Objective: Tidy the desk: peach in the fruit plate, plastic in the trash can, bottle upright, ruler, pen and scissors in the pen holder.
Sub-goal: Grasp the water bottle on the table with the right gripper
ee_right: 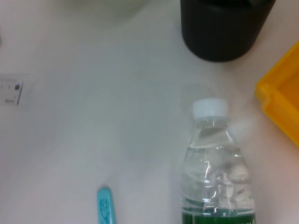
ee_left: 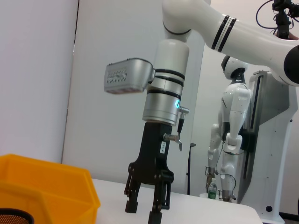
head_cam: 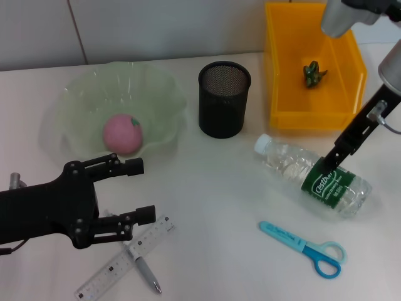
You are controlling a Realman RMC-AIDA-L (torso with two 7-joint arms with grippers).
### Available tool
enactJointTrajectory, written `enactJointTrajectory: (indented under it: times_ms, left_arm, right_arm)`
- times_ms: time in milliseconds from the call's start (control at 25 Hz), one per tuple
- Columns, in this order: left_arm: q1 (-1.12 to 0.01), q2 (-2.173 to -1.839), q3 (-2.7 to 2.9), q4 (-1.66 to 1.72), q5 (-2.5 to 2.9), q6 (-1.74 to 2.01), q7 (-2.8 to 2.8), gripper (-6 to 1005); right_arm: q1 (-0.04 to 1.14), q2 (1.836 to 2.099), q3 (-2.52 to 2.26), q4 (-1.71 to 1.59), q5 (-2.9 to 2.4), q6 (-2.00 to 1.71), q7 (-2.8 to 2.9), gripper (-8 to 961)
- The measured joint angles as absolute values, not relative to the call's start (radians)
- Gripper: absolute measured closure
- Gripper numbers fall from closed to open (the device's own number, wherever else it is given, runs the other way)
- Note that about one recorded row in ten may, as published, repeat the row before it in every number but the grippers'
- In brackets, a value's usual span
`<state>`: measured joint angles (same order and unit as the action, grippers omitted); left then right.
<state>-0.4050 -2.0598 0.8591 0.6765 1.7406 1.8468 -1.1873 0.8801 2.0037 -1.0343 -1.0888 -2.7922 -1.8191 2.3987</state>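
Note:
A pink peach [head_cam: 123, 133] lies in the pale green fruit plate [head_cam: 164, 84]. Crumpled green plastic [head_cam: 314, 73] sits inside the yellow trash can [head_cam: 279, 75]. The clear bottle [head_cam: 285, 162] lies on its side, cap toward the black mesh pen holder [head_cam: 224, 99]. My right gripper [head_cam: 330, 164] stands over its green label; from the left wrist view the right gripper [ee_left: 145, 210] is open. The bottle [ee_right: 217, 158] is at the lower right of the right wrist view. Blue scissors [head_cam: 304, 248] lie near the front. Ruler [head_cam: 106, 271] and pen [head_cam: 146, 273] lie just below my open left gripper [head_cam: 141, 191].
The yellow trash can [ee_left: 46, 186] and pen holder rim [ee_left: 14, 217] show low in the left wrist view. In the right wrist view are the pen holder [ee_right: 224, 28], the trash can's corner [ee_right: 280, 107], the scissors' tip [ee_right: 106, 210] and the ruler's end [ee_right: 9, 91].

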Motion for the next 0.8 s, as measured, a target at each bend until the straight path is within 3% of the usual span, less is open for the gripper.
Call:
enactJointTrajectory:
  times_ms: [800]
  left_arm:
    - [-0.405, -2.060, 0.859, 0.676, 1.729, 1.862, -1.189, 207]
  right_arm:
    - [0.872, 2.017, -1.073, -0.986, -2.844, -1.732, 2.392, 181]
